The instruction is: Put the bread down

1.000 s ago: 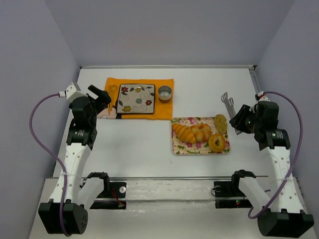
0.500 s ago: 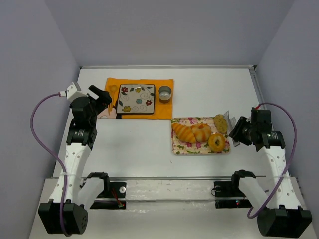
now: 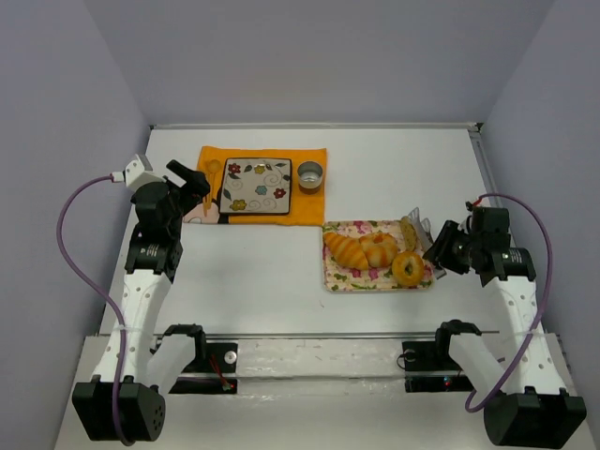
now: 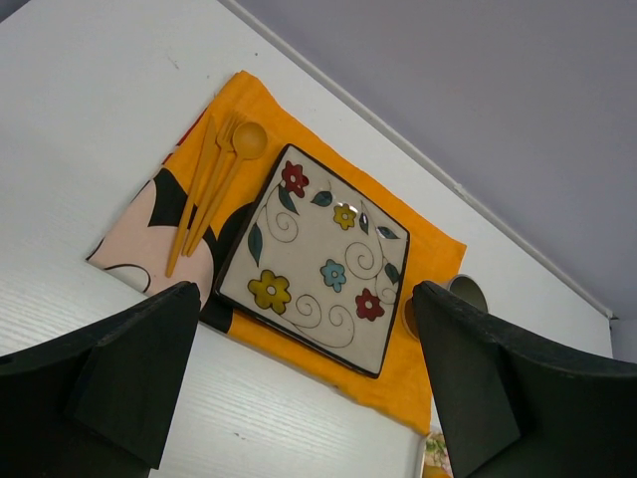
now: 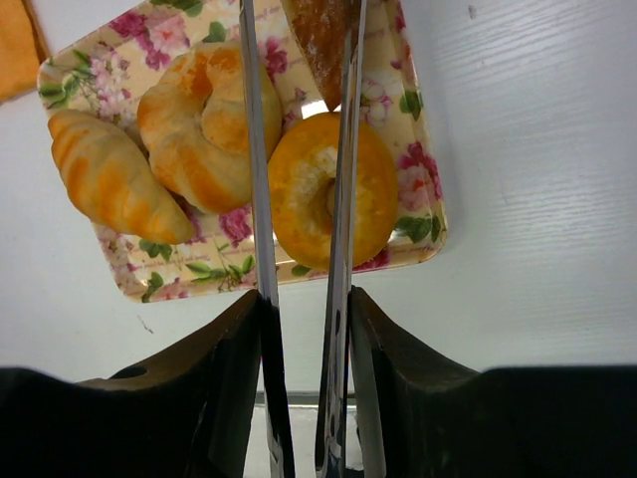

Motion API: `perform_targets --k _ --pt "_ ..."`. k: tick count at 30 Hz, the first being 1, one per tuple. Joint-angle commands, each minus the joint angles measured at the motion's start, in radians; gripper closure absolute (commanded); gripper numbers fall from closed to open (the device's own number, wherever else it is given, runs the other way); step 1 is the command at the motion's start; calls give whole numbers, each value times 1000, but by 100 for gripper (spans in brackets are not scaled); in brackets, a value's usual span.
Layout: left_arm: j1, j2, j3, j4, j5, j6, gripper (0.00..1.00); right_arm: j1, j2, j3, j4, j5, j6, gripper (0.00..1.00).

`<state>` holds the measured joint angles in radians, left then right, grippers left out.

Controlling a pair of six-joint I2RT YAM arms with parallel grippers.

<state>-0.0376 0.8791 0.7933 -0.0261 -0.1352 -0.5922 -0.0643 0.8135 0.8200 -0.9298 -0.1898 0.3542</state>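
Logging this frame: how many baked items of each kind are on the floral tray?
Croissant: 1
Twisted roll: 1
Ring doughnut: 1
Speckled flat bread: 1
Total: 4

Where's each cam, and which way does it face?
Top: overhead, near side, looking down on the table; left arm, right arm show.
Left wrist: on left arm, faces the flowered plate; open left pincer at bottom.
Right wrist: on right arm, above the floral tray; right pincer grips tongs.
Top, right wrist share the floral tray.
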Motion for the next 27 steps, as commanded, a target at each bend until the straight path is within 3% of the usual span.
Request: perform_targets --k 1,9,21,27 --pt "-1 -11 -11 55 0 0 1 4 -10 7 31 -79 -44 59" --pt "-1 -6 -11 57 -1 0 1 37 26 4 25 -86 -50 60" --pt "-1 6 -9 57 -6 2 1 124 55 8 -6 -53 -37 52" --pt "-1 15 -6 60 -6 2 1 135 76 36 -61 23 -24 52"
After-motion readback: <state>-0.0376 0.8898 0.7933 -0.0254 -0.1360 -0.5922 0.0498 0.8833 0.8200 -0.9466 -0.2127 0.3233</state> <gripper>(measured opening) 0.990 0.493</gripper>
